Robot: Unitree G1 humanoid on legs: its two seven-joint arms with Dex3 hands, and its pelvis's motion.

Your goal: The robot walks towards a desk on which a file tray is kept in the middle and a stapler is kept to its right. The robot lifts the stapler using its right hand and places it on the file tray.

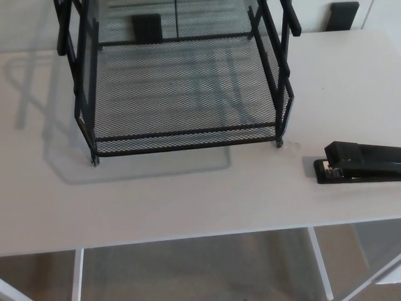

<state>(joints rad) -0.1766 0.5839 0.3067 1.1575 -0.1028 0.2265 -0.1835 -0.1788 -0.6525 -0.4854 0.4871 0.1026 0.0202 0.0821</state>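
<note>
White bench (188,200) seen from above. A black wire-mesh file tray (188,133) stands at the far middle. The black stapler (360,162) lies flat on the bench, right of the tray and apart from it, cut off by the right picture edge. Neither robot hand is in view, so their state cannot be told.

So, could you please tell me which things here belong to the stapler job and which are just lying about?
Job: stapler, file tray, desk bearing both.
Lying about: black block past the desk's far edge; second block seen through the tray's mesh.
</note>
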